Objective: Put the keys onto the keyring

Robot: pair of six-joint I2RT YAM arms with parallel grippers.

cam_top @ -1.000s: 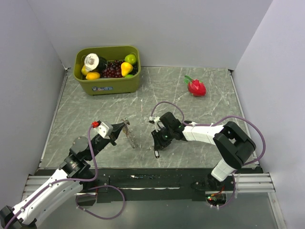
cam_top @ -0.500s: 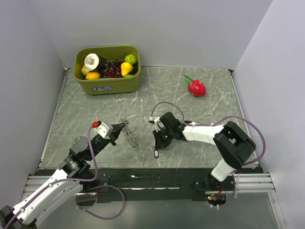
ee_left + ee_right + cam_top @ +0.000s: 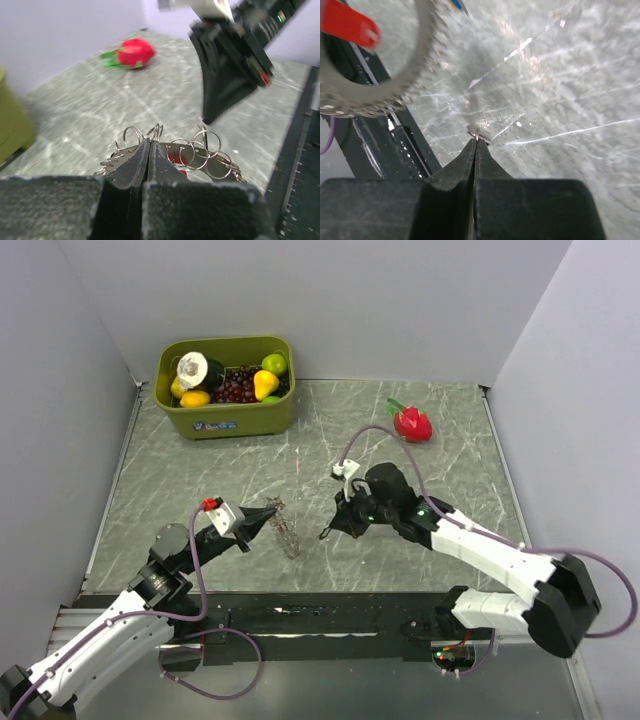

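Note:
My left gripper [image 3: 262, 512] is shut on the keyring [image 3: 286, 531], a metal band with several small wire rings [image 3: 200, 149], and holds it above the table. A red key head [image 3: 175, 159] shows behind the rings. My right gripper [image 3: 336, 526] is just right of the keyring, shut on a small dark key [image 3: 323, 534]. In the right wrist view the key [image 3: 479, 134] pokes out edge-on from the closed tips [image 3: 476, 143]. The keyring band [image 3: 415, 65] and a red key [image 3: 350, 27] are up left. The right gripper's black fingers [image 3: 225, 85] hang over the rings.
A green bin [image 3: 240, 422] full of fruit stands at the back left. A red toy fruit with green leaves [image 3: 412, 423] lies at the back right, and it also shows in the left wrist view [image 3: 135, 52]. The black rail [image 3: 320, 605] runs along the table's near edge.
The right arm has swung round and its gripper has risen, taking the key up from the table toward the keyring. The left gripper has shifted slightly right with the keyring.

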